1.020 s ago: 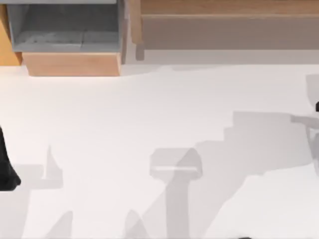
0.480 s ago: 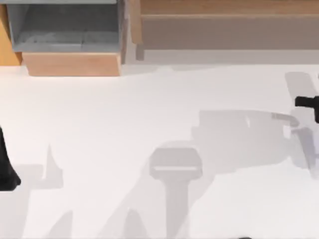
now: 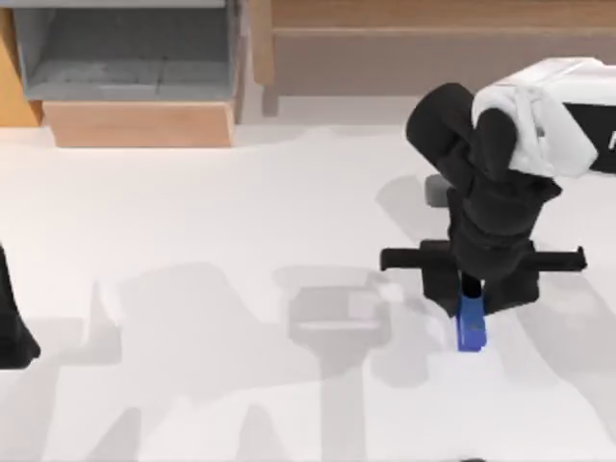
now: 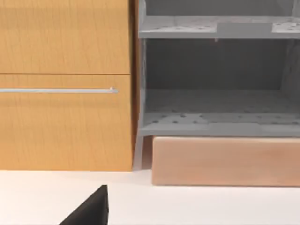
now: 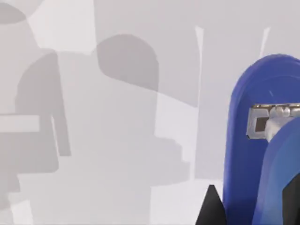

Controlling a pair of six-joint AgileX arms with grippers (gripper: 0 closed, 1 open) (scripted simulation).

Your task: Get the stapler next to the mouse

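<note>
Carry step in hand, by my reading — the right gripper (image 3: 471,294), black, two-fingered, hangs over the right half of the white table (image 3: 192,221), nearer the front edge than the back. Its fingers look clenched on the small bright blue bar-shaped stapler (image 3: 471,327), whose free end juts out below them toward the front edge.

In the right wrist view the stapler (image 5: 262,140) shows a silver metal insert; bare tabletop lies beyond it.

Next move calls for finding the mouse and setting the stapler down just beside it, flat, before releasing.

Hard to make out — whether the stapler touches the table; the arm covers the grip point.

Left gripper (image 3: 12,318) parked at the left edge; jaws' state cannot be told. Its wrist view faces a wooden cabinet (image 4: 65,84) and grey shelf (image 4: 215,75).
</note>
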